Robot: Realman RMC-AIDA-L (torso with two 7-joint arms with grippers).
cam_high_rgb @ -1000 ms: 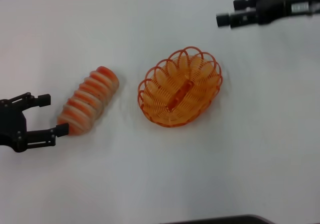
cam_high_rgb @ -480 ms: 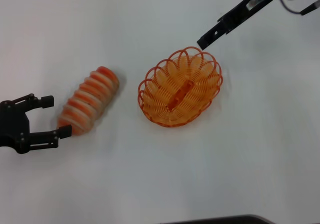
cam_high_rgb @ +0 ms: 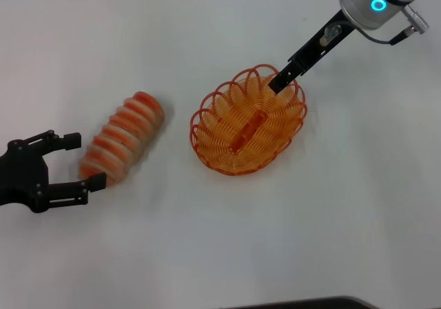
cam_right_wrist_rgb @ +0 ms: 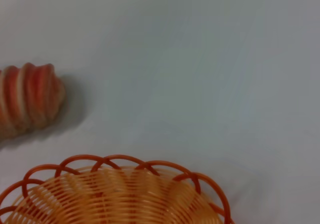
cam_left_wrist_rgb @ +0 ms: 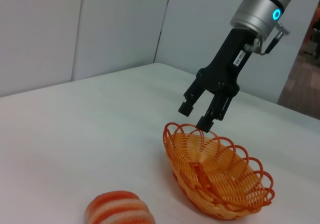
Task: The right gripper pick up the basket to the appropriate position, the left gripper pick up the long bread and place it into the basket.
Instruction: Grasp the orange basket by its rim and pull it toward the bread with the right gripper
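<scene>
Basket (cam_high_rgb: 248, 121) looking like glossy orange plastic wire, coiled, see-through. Long bread (cam_high_rgb: 121, 138) appearing smooth, soft-sheened, cream with orange-red ridges. Worktop (cam_high_rgb: 207, 240) showing matt white, smooth. Right gripper (cam_left_wrist_rgb: 200, 115) looking matt black; wrist brushed silver metal.

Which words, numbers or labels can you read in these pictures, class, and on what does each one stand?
Small white label on the right gripper: it carries print, but too small to read.
Basket: no text.
Long bread: no text.
Left gripper: no label in view.
Nothing here can be quoted.
</scene>
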